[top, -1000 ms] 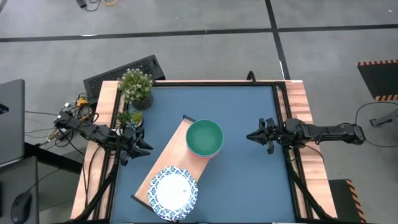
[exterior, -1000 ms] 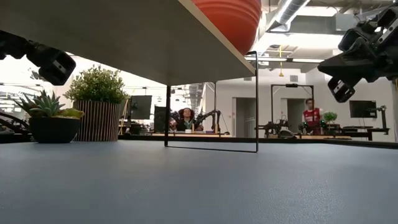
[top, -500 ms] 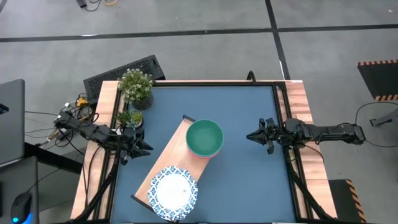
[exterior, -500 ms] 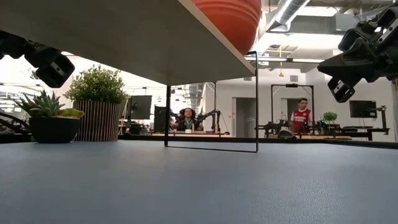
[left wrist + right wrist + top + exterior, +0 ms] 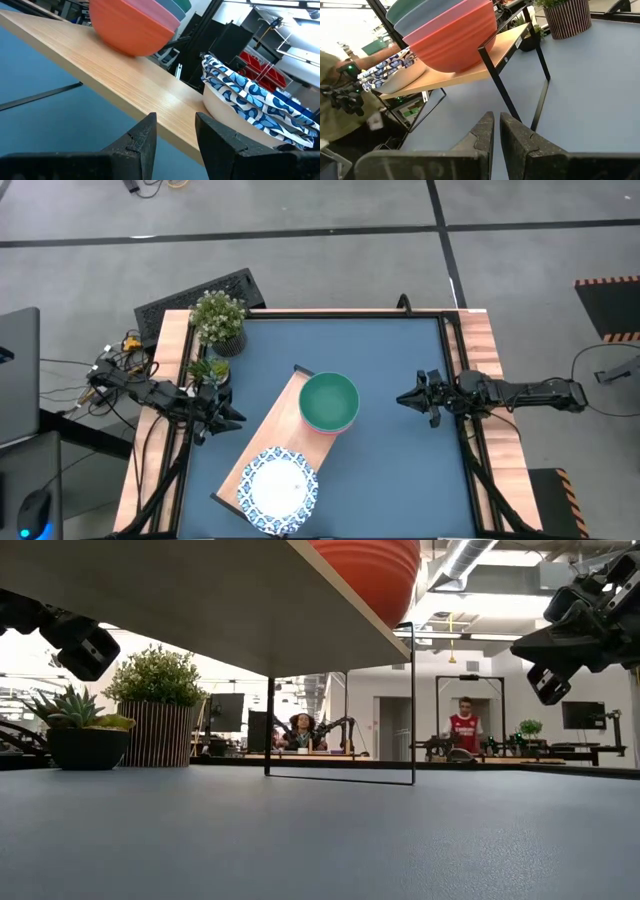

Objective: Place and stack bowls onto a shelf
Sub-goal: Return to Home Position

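The light wooden shelf (image 5: 272, 435) stands slantwise on thin dark legs over the blue table. Near its far end sits a stack of plain bowls (image 5: 328, 401), teal on top and red at the bottom (image 5: 455, 40). Stacked blue-and-white bowls (image 5: 278, 488) rest on its near end (image 5: 250, 105). My left gripper (image 5: 238, 416) hovers open off the shelf's left side, fingers apart (image 5: 175, 134). My right gripper (image 5: 401, 400) hovers shut to the right of the plain stack (image 5: 497, 131). Neither touches anything.
A leafy plant in a striped pot (image 5: 218, 320) and a small succulent (image 5: 208, 370) stand at the far left corner, close to my left arm. A dark keyboard (image 5: 200, 298) lies beyond the far edge. Bare blue table (image 5: 400, 480) lies right of the shelf. People show in the room behind (image 5: 462, 730).
Arms, bowls and shelf have kept still. A person in red in the room behind the table has walked toward the left.
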